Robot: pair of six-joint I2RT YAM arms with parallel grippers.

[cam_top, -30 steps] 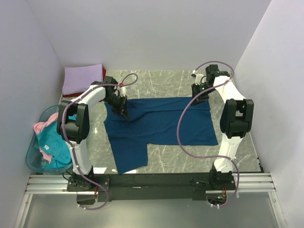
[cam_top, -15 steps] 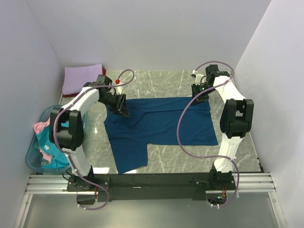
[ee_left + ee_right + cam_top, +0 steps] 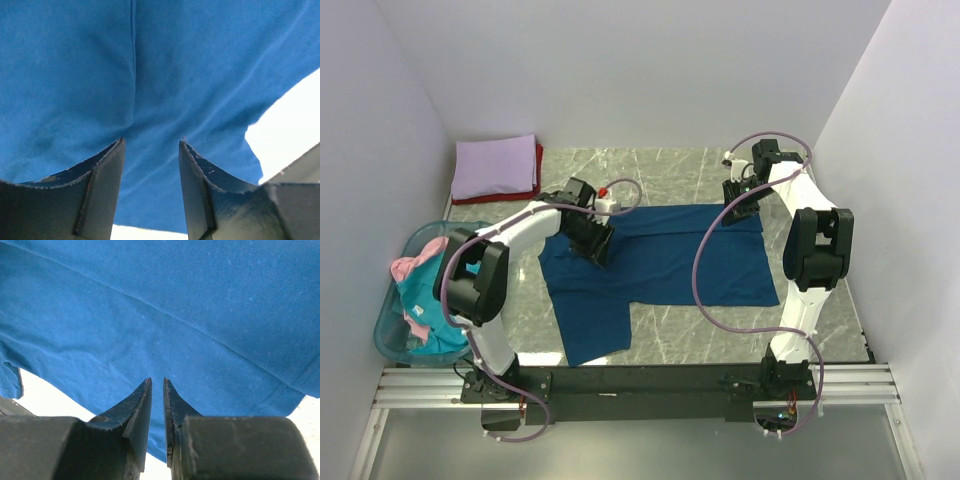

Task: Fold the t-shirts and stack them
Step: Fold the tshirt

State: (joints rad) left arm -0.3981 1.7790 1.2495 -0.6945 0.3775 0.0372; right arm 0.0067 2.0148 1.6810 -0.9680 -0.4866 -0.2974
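Our left tool (image 3: 151, 141) stands open, its 2 fingers apart just above the dark blue t-shirt (image 3: 670, 262), which lies spread on the worktop (image 3: 670, 175) beneath it. Our right tool (image 3: 157, 380) is closed to a slit, holding nothing, its tips above the cloth.

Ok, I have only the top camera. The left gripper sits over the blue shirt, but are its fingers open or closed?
Observer: Open. In the left wrist view the left gripper has its fingers well apart, and the blue shirt fills the gap behind them.
Operator: And the right one, at the far corner?
Observer: The right gripper is closed above the cloth, with only a thin slit between the fingers.
Operator: Does it hold any part?
Observer: None, as far as I can tell. A stitched hem runs just beside the fingers.
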